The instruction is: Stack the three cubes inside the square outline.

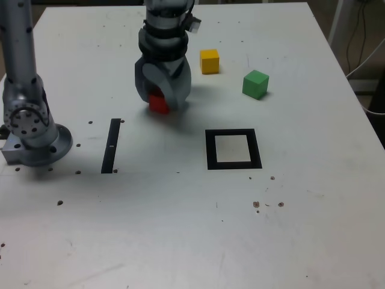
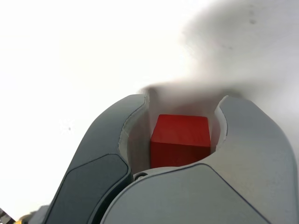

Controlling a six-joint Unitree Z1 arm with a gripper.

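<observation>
Now our gripper (image 1: 161,103) seems clamped on the red cube (image 1: 158,105), just off the table; next we lift it toward the square outline (image 1: 233,149).

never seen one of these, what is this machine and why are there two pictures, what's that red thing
It is a single robot arm with a gripper on a white table. One picture comes from a camera standing off the arm, the other from a camera on its wrist, looking between the jaws. The jaws are shut on a red cube. On the table lie a yellow cube, a green cube, a black square outline with nothing in it, and a thin black strip.
</observation>
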